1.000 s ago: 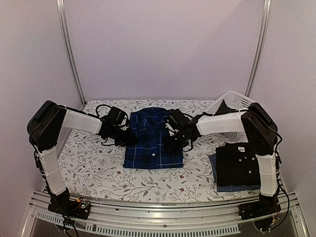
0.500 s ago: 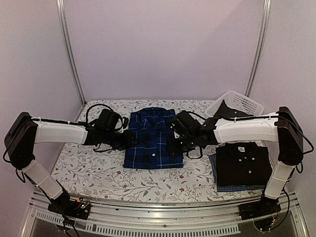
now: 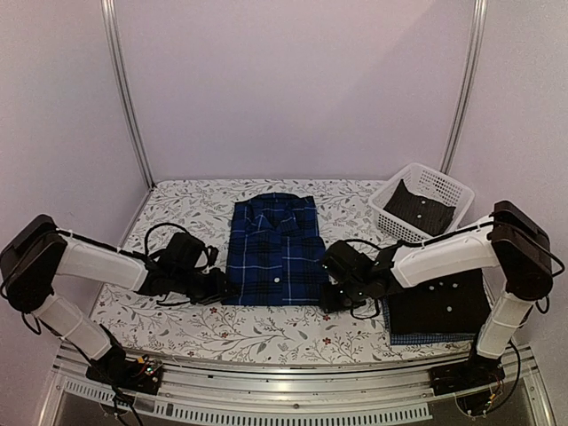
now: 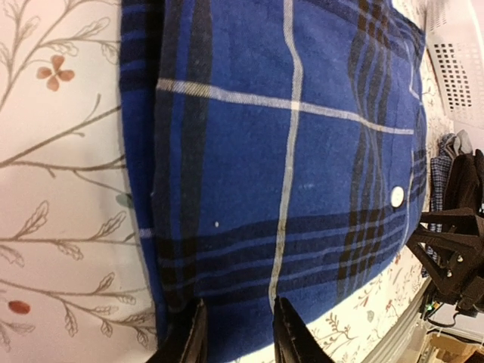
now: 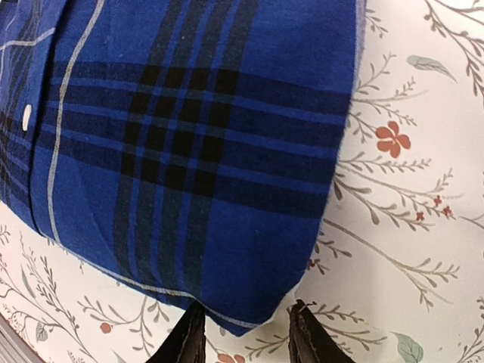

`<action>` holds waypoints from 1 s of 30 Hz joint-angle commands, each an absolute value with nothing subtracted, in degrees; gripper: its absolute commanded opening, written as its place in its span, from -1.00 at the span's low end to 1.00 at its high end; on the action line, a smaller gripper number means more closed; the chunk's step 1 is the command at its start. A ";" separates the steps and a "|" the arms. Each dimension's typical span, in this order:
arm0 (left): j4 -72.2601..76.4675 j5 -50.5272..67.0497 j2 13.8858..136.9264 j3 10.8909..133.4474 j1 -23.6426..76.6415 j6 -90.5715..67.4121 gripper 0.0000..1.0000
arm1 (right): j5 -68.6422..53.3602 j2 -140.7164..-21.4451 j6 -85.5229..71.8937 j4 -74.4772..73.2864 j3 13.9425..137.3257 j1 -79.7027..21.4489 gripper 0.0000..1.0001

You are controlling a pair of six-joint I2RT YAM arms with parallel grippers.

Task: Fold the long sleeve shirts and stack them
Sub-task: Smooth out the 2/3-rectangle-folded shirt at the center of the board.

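Observation:
The dark blue plaid shirt [image 3: 275, 253] lies folded flat in the middle of the table. My left gripper [image 3: 222, 288] is low at its near left corner. In the left wrist view its open fingers [image 4: 238, 336] straddle the hem of the plaid cloth [image 4: 287, 151]. My right gripper [image 3: 330, 297] is at the near right corner. There its open fingers [image 5: 246, 333] stand either side of the plaid corner [image 5: 197, 136], not pinching it. The folded black shirt [image 3: 444, 302] rests on the fine blue check shirt [image 3: 426, 338] at the right, partly hidden by my right arm.
A white lattice basket [image 3: 444, 186] stands at the back right with a dark garment [image 3: 415, 206] in it. The tablecloth [image 3: 177, 213] has a floral print. Metal frame posts rise at both back corners, and a metal rail runs along the near edge.
Both arms have drawn back from the shirt's mid sides to its near corners and stayed low. The right jaws have narrowed. The shirts have not moved.

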State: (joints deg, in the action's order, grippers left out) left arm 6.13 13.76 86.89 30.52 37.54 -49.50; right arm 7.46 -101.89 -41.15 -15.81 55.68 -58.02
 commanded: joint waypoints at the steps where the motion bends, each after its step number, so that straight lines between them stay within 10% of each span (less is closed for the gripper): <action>1: 3.42 11.51 80.97 28.91 39.06 -50.84 -0.38 | 9.25 -94.73 -43.39 -15.24 52.81 -58.71 -0.25; 30: -0.91 8.57 70.41 21.94 39.40 -47.51 -0.26 | -3.57 -91.35 -34.87 -2.67 43.93 -56.07 -0.34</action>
